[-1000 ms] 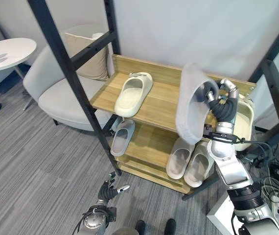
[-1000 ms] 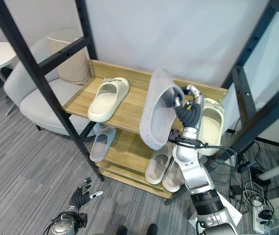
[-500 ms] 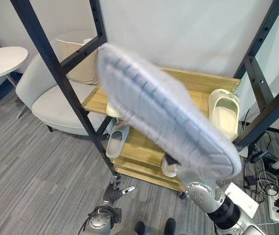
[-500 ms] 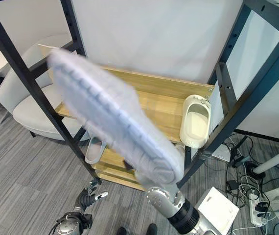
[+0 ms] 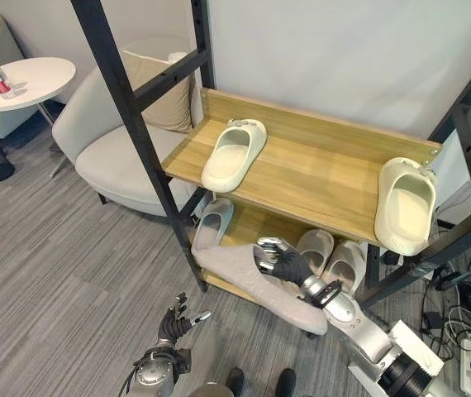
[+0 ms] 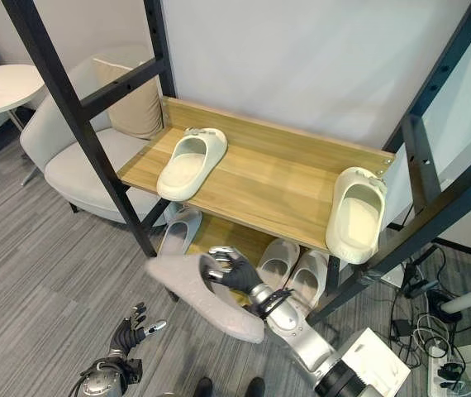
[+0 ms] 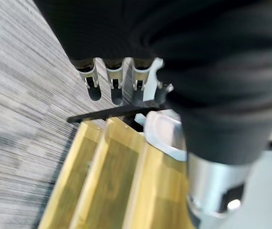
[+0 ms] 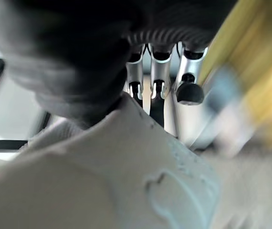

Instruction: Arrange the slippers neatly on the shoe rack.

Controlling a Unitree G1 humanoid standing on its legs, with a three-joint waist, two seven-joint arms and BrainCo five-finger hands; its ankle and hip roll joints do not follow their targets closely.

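Left eye view: right hand (image 5: 281, 265) is curling round the grey slipper (image 5: 252, 284), carrying it tilted on its side just before the lower shelf (image 5: 256, 227) — likely for placing; left hand (image 5: 172, 318) is hanging relaxed, empty.

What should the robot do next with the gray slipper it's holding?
Probably slide it onto the lower shelf. The right hand grips the gray slipper low in front of the rack, where one gray slipper already lies beside a bare spot.
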